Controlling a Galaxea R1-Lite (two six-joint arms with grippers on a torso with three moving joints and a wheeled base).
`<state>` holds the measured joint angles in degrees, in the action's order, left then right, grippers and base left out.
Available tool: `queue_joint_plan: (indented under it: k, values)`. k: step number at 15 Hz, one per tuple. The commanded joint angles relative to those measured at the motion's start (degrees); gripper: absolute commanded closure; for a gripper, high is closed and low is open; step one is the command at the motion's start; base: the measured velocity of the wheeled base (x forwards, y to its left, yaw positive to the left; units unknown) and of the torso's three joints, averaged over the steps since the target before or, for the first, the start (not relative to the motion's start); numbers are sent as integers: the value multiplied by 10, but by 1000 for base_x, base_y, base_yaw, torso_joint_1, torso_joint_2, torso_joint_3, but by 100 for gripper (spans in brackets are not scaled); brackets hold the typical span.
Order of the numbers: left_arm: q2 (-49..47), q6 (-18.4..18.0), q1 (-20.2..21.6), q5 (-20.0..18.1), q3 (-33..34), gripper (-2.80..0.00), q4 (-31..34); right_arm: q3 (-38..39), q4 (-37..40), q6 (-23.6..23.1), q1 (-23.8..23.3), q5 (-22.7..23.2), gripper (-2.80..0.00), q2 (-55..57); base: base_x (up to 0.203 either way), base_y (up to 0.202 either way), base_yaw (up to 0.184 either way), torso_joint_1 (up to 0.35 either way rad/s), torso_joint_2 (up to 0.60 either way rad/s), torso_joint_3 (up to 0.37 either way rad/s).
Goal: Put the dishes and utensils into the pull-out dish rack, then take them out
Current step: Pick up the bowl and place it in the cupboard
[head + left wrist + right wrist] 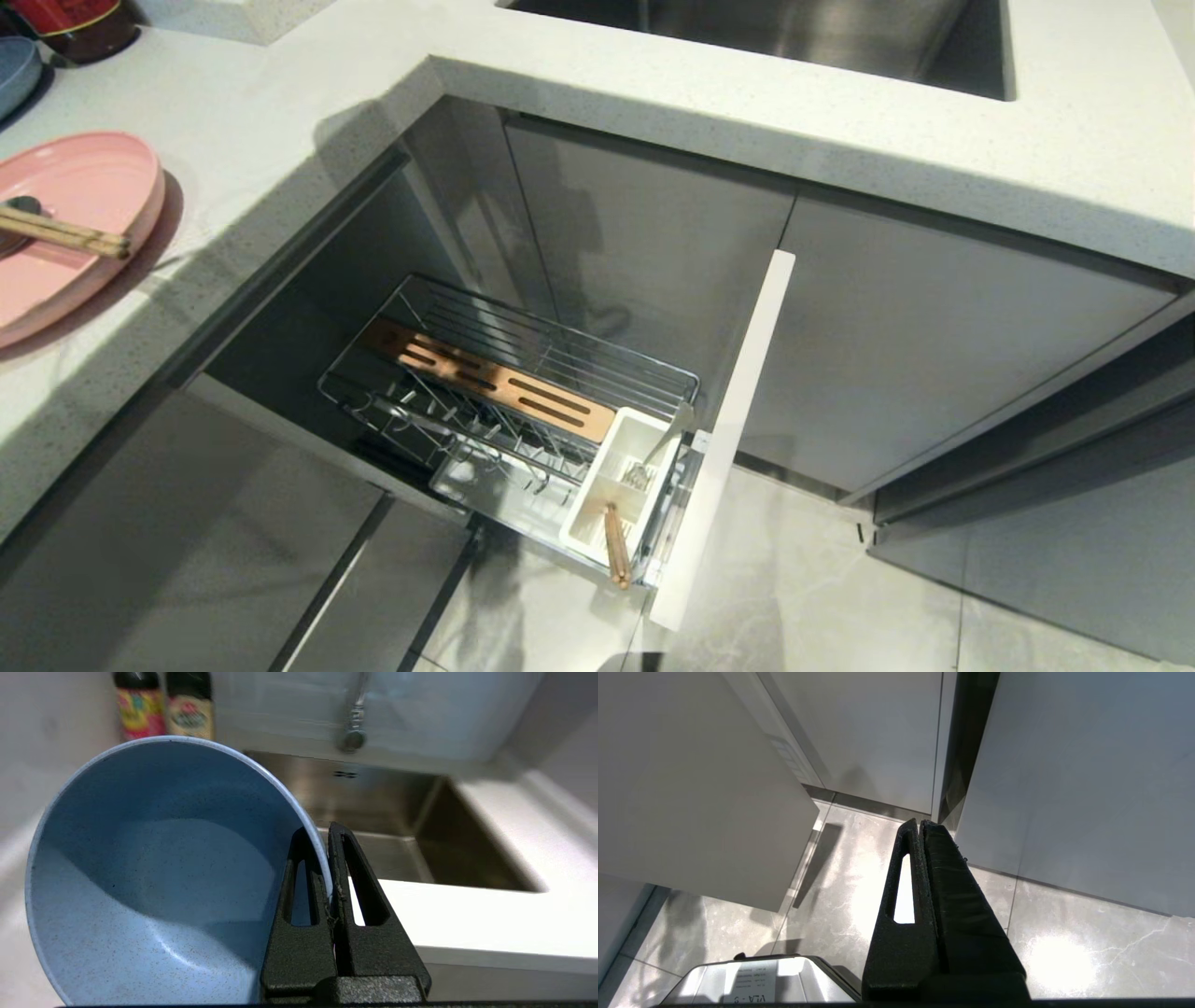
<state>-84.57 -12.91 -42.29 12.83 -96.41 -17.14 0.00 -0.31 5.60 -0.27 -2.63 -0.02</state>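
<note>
So right now I've got the left gripper (329,858) pinched tight on the rim of the blue bowl (154,877), one finger inside, one outside. On the left wrist cam the bowl is tipped on edge and fills the left half of the frame, with the steel sink (420,830) and tap (353,723) behind it and two bottles (163,707) along the top edge. The arm itself isn't in the head cam.

Head cam: the rack (523,401) is pulled out in the middle of the frame, its white front panel (728,439) running diagonally down the right side of it. The white cutlery box (621,490) sits at the panel end, with one pair of chopsticks (616,546) sticking out of its lower compartment and what looks like the spoon (667,434) leaning at the upper end. A wooden slotted board (495,383) lies across the wires.

The pink plate (70,224) is on the counter (280,140) at far left, another pair of chopsticks (65,233) lying across it.

The right gripper (920,826) is fully closed, empty, hanging over the floor tiles (1055,942) by the cabinet doors.
</note>
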Motion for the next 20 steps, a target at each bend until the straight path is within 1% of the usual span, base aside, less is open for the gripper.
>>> queue_joint_plan:
  k: [1,2,4,6,7,10,11,13,16,17,19,20]
  values:
    - [56,62,-43,34,110,0,-43,0,0,0,0,0,0,-2,0,0,0,0,0,0]
    - [67,108,-48,43,156,0,-55,0,0,0,0,0,0,-2,0,0,0,0,0,0]
    - [78,252,-54,52,234,0,-95,0,0,0,0,0,0,-2,0,0,0,0,0,0]
    - [71,366,-56,55,286,0,-134,0,0,0,0,0,0,-2,0,0,0,0,0,0]
    - [53,414,-56,55,305,0,-149,0,0,0,0,0,0,-2,0,0,0,0,0,0]
    - [1,505,-51,55,341,0,-203,0,0,0,0,0,0,-2,0,0,0,0,0,0]
    - [-17,529,-51,55,357,0,-225,0,0,0,0,0,0,-2,0,0,0,0,0,0]
    - [-48,552,-50,58,380,0,-285,0,0,0,0,0,0,-2,0,0,0,0,0,0]
    - [-112,556,-48,68,424,0,-429,0,0,0,0,0,0,-2,0,0,0,0,0,0]
    - [-136,554,-43,70,432,0,-467,0,0,0,0,0,0,-2,0,0,0,0,0,0]
    - [-181,552,-29,71,439,0,-521,0,0,0,0,0,0,-2,0,0,0,0,0,0]
    - [-198,551,-24,71,441,0,-538,0,0,0,0,0,0,-2,0,0,0,0,0,0]
